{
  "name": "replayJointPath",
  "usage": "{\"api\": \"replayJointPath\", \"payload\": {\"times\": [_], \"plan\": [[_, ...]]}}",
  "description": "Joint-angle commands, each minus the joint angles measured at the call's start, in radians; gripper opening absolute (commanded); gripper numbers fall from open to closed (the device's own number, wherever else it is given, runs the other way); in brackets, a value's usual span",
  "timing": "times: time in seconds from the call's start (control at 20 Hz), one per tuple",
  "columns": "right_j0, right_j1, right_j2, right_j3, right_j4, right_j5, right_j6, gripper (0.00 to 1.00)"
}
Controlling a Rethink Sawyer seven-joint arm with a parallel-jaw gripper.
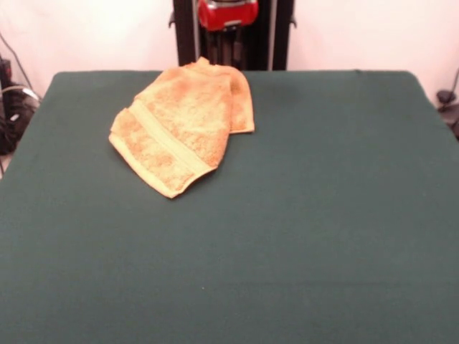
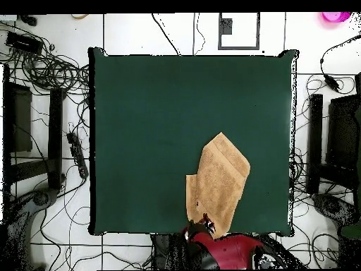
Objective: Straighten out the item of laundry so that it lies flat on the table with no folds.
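Note:
The orange-tan towel (image 1: 183,125) lies folded on the dark green table (image 1: 323,215), on its far side, left of the middle. One layer is doubled diagonally over another, and a paler woven band (image 1: 166,140) runs across the top layer. In the overhead view the towel (image 2: 220,183) lies near the table's (image 2: 141,127) robot-side edge. The red arm is drawn back. Its gripper (image 2: 201,227) sits at that table edge, right at the towel's nearest corner. In the front view only the arm's red end (image 1: 227,14) shows at the top, behind the towel.
The black pedestal (image 1: 186,32) stands behind the table's far edge. Cables (image 2: 49,70) and black stands (image 2: 314,141) lie on the tiled floor around the table. A pink object (image 2: 335,15) sits at the overhead view's top right.

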Motion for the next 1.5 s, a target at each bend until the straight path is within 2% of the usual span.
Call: {"api": "replayJointPath", "payload": {"times": [0.05, 0.15, 0.35, 0.65, 1.05, 1.25, 1.5], "plan": [[-0.031, 0.027, 0.236, -0.132, 0.091, 0.159, 0.094, 1.00], [-0.038, 0.015, 0.254, -0.136, 0.094, 0.180, 0.082, 1.00], [-0.110, -0.013, 0.343, -0.113, 0.074, 0.188, 0.057, 1.00], [-0.121, -0.007, 0.379, -0.141, 0.072, 0.198, 0.058, 1.00], [-0.072, -0.003, 0.355, -0.177, 0.062, 0.168, 0.081, 1.00], [-0.054, -0.006, 0.349, -0.194, 0.033, 0.111, 0.085, 1.00], [-0.017, -0.010, 0.307, -0.207, 0.054, 0.057, 0.127, 1.00]]}}
